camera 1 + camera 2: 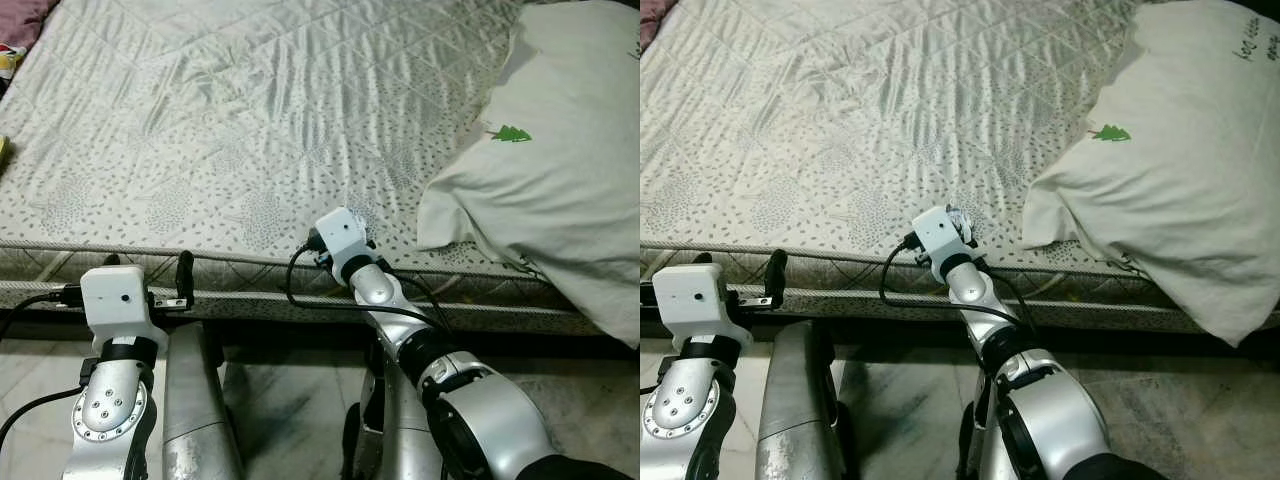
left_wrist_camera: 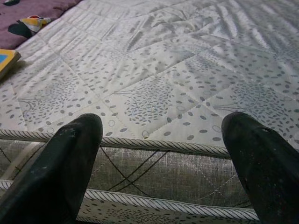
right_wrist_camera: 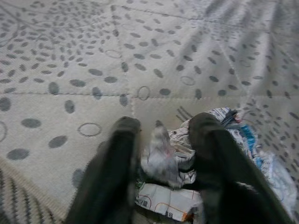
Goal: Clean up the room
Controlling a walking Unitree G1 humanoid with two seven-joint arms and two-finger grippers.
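**Right gripper at crumpled wrapper on mattress edge**

Nearest the robot, the left gripper (image 2: 161,154) is held short of the mattress (image 1: 250,120), level with its piped front edge, fingers spread wide with nothing between them; its forearm rises roughly upright.

The right arm is stretched forward over the mattress's front edge. The right gripper (image 3: 161,154) sits on the mattress just past that edge, fingers parted and straddling a crumpled wrapper (image 3: 168,161) of white printed paper and plastic. The wrapper lies between the fingers (image 3: 117,158); whether they press it cannot be told.

Farther along the mattress, toward the robot's right, a white pillow (image 1: 550,170) overhangs the front edge.
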